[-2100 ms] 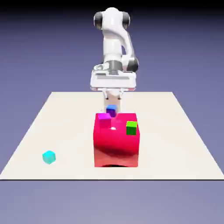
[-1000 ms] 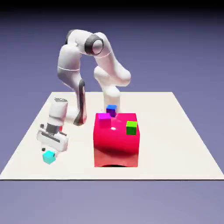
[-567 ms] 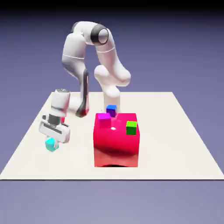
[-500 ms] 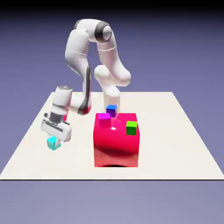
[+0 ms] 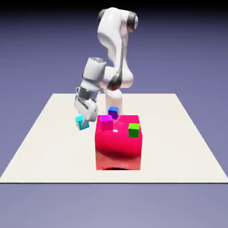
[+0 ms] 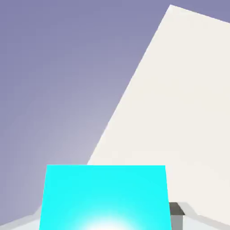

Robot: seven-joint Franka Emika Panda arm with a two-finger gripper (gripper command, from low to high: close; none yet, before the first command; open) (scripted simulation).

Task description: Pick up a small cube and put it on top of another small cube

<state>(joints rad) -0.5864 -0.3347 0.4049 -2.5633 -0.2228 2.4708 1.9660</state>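
step: carry cyan cube point(image 5: 82, 122) | hand point(image 5: 86, 120): grasping this cube | advice: lift above blue cube point(image 5: 113, 112), lower straight, release gently

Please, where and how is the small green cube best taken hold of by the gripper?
Probably from above, fingers on two opposite upright sides of the small green cube: it appears level, flat-faced, its top uncovered. The gripper would need emptying first; it holds the cyan cube.

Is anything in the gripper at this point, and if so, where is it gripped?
Yes, the small cyan cube. The gripper holds it by two opposite side faces, one fingertip showing beside it.
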